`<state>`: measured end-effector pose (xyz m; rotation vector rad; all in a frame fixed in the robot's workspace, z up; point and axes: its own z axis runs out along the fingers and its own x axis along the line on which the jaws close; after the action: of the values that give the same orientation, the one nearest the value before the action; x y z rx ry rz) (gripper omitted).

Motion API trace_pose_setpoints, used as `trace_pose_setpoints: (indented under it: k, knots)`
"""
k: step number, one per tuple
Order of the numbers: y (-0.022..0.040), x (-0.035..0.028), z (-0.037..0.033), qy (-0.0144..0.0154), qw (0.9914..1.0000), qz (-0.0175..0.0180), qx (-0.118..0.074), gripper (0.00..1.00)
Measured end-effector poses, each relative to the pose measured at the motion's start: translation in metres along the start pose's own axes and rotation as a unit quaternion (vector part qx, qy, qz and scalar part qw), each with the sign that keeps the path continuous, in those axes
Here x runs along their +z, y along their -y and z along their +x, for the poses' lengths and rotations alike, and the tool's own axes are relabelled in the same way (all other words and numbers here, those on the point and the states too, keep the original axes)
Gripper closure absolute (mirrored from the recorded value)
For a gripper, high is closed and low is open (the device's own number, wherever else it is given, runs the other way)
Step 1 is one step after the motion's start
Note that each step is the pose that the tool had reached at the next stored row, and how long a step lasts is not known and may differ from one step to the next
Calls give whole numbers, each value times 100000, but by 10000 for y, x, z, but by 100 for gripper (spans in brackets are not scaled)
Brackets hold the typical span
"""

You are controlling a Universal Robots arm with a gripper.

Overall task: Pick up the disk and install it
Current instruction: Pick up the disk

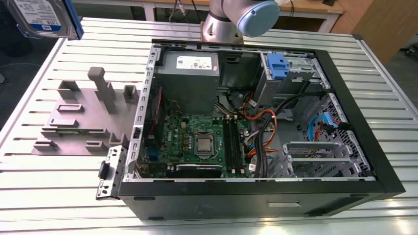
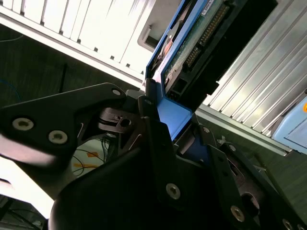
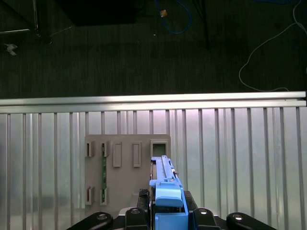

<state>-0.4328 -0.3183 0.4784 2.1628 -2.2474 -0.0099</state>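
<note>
The disk (image 1: 42, 17) is up in the air at the exterior view's far left top corner, its white-and-blue label facing the camera and its blue frame along one side. In the second wrist view my gripper (image 2: 175, 122) is shut on the disk (image 2: 201, 43), gripping the blue frame at one end, with the connector edge facing the camera. The first wrist view has the disk (image 3: 165, 184) edge-on between the black fingers (image 3: 139, 211), high above the slatted table.
An open computer case (image 1: 365, 161) lies on the slatted metal table (image 1: 385, 73), with a grey box (image 1: 189, 78), a motherboard (image 1: 196, 142) and a cage with a blue tab (image 1: 277, 66) inside. A grey fixture plate (image 1: 78, 117) sits beside it. The arm's base (image 1: 228, 22) stands behind.
</note>
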Motion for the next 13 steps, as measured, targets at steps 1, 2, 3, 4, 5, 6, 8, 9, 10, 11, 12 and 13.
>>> trace_pose_setpoints:
  k: [1, 2, 3, 4, 5, 6, 8, 9, 10, 11, 12, 13]
  knots:
    - [-1, -10, 0, -1, 100000, -2, 1, 63]
    - [-2, -21, 0, -4, 100000, -7, -2, 63]
    - [-3, -32, 0, -3, 100000, -7, -2, 63]
    - [-5, -44, 1, 0, 100000, -3, 0, 63]
    - [-7, -57, 1, -4, 100000, -8, 1, 63]
    - [-8, -70, 1, -3, 100000, -5, -1, 63]
    - [-12, -95, 2, 5, 100000, 11, 1, 63]
    - [-13, -110, 2, 3, 100000, 7, 0, 63]
    - [-14, -125, 2, 0, 100000, 6, -2, 63]
    - [-14, -139, 2, -1, 100000, 9, 0, 63]
    - [-15, -153, 2, -1, 100000, 15, -1, 63]
    - [-17, -168, 2, 3, 100000, 31, -1, 63]
